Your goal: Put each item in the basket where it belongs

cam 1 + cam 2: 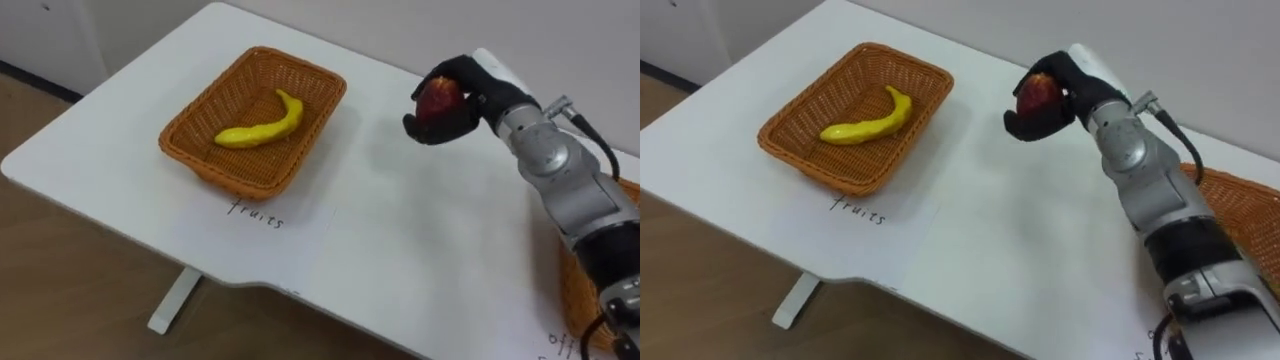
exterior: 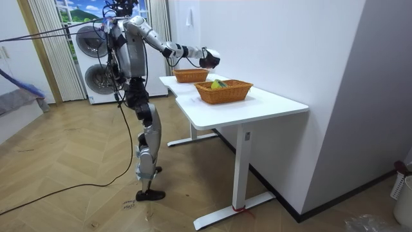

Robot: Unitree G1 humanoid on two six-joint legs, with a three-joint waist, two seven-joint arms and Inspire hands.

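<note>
A red apple (image 1: 438, 97) (image 1: 1038, 93) is held above the white table (image 1: 400, 240), with my right hand (image 1: 462, 102) (image 1: 1064, 95) shut on it. It hangs to the right of the fruit basket (image 1: 200, 150) (image 1: 790, 140), a woven orange tray holding a yellow banana (image 1: 262, 125) (image 1: 866, 121). A paper label (image 1: 262, 213) lies in front of that basket. A second woven basket (image 1: 1240, 215) sits at the right under my forearm. In the room view my right hand (image 2: 207, 58) reaches out over the table.
The table's front edge (image 1: 250, 280) runs close below the label, with wooden floor beyond. A white wall (image 1: 500, 30) borders the far side. In the room view a washing machine (image 2: 90, 61) stands behind me.
</note>
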